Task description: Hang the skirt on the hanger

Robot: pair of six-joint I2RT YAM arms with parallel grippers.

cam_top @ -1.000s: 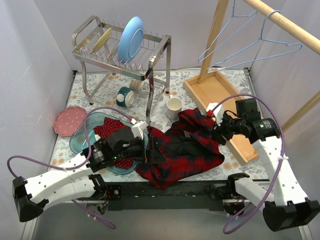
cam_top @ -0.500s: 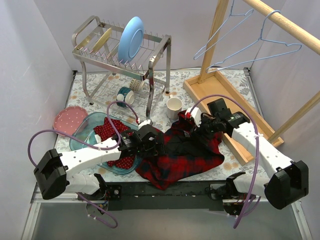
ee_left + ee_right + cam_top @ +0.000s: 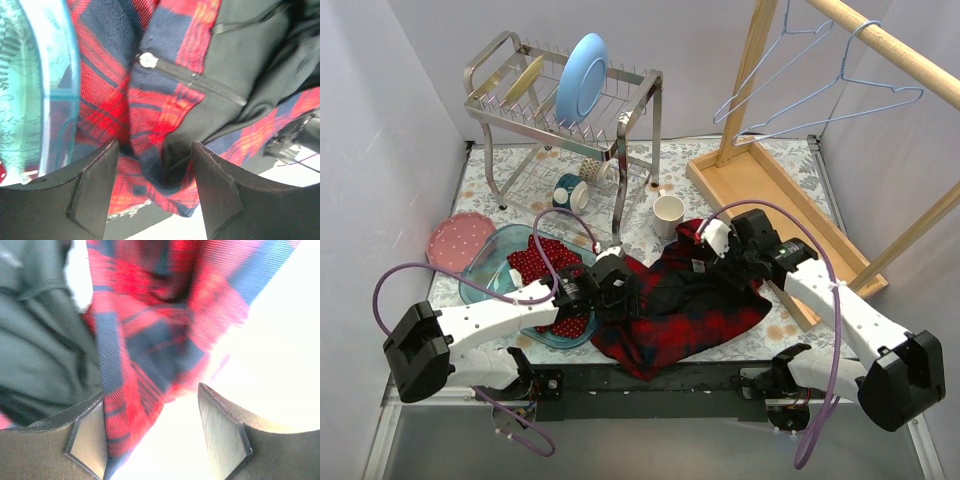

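On my screen the skirt [image 3: 533,257], red and navy plaid with black lining, lies crumpled to the right of the turquoise see-through tray [image 3: 480,282] at the left side of the tabletop [image 3: 790,325], and part of it is hidden under the left arm. The left tool [image 3: 625,300] is at its left part: it is just past the right rim of the tray, over the plaid cloth [image 3: 695,315], so the skirt is beneath it and reaches to its right. In the left wrist view its fingers [image 3: 95,190] stand apart, with a fold of plaid cloth and black lining between them and the tray rim at the left edge. The right tool [image 3: 708,260] is at the right part of the same skirt. Its fingers [image 3: 220,435] are also apart, with the skirt's edge between them, but I cannot tell if they touch it. The wire hangers [image 3: 825,118] hang on the wooden rail [image 3: 890,45] at the far right, with nothing on them.
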